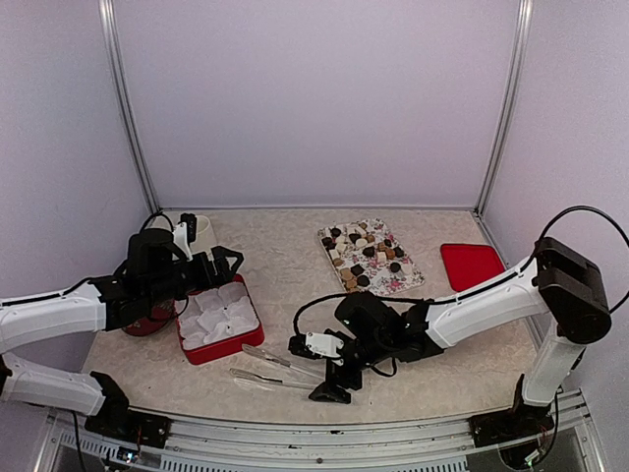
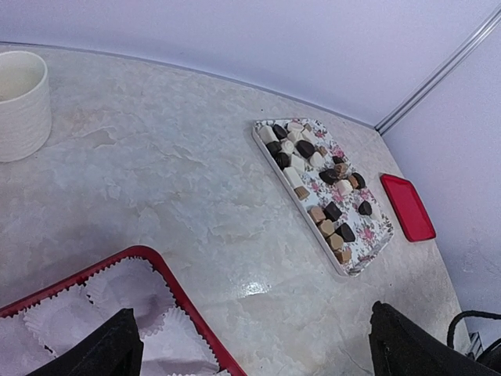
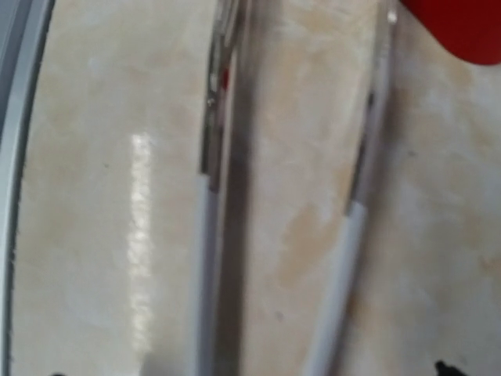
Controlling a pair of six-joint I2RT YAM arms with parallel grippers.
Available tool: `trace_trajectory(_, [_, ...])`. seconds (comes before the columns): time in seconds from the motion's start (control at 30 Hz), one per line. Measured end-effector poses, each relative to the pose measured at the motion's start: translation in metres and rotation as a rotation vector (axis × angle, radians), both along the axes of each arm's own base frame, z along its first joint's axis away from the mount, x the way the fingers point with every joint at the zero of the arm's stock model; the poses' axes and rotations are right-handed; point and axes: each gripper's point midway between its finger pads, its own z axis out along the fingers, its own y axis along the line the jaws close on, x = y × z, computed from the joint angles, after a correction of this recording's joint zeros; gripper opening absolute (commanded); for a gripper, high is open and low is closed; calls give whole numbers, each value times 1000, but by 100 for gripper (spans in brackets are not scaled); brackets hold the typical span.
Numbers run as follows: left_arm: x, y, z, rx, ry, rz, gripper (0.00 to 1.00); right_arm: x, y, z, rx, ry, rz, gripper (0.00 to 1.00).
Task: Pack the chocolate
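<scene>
Near edge, centre: tongs [image 1: 273,366] lie flat on the worktop as two slim arms side by side. I cannot tell whether they are one splayed pair or two separate pairs.
Right gripper [image 1: 332,385]: low over the tongs. Its wrist view shows only two dark tips at the bottom edge, set wide, so I read it as spread and holding nothing.
Left gripper [image 1: 224,262]: fingers wide apart with nothing between them, above the far end of the red box [image 1: 218,350].
Red box: toward the left edge, lined with white paper cups [image 1: 221,315]. I see no piece in any of them.
Chocolate [image 1: 364,258]: on the flowered tray [image 1: 408,280], toward the far edge and right of centre, with dark, tan and cream pieces mixed.
Red lid [image 1: 470,264]: by the right edge, well apart from the box.
Step in hand: my guess is lifting the tongs with the right gripper.
Doing it well: I'd centre the white handle part between the fingers, not the metal end. I'd come down square and close gently, so the tongs can still open on a piece.
Risk: they are thin and flat on a glossy top, so they may slide or pivot as the fingers shut.
</scene>
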Motion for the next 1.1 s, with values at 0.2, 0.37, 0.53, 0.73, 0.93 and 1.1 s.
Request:
trace_trajectory(0.2, [-3, 0, -2, 0, 2, -3, 99, -5, 4, -13, -30, 8, -23, 99])
trace_trajectory(0.37, [-5, 3, 7, -12, -21, 4, 99, -5, 3, -27, -66, 3, -43, 95])
trace_trajectory(0.53, [-6, 4, 11, -20, -33, 7, 99, -3, 11, -28, -64, -19, -54, 91])
trace_trajectory(0.73, [-5, 7, 10, -13, -34, 21, 99, -4, 26, -29, -52, -44, -54, 87])
trace_trajectory(0.93, [-5, 7, 10, -10, -35, 24, 99, -2, 32, -30, -30, -50, -57, 82])
trace_trajectory(1.1, [-5, 8, 10, -9, -36, 27, 99, 0, 37, -30, -8, -52, -68, 78])
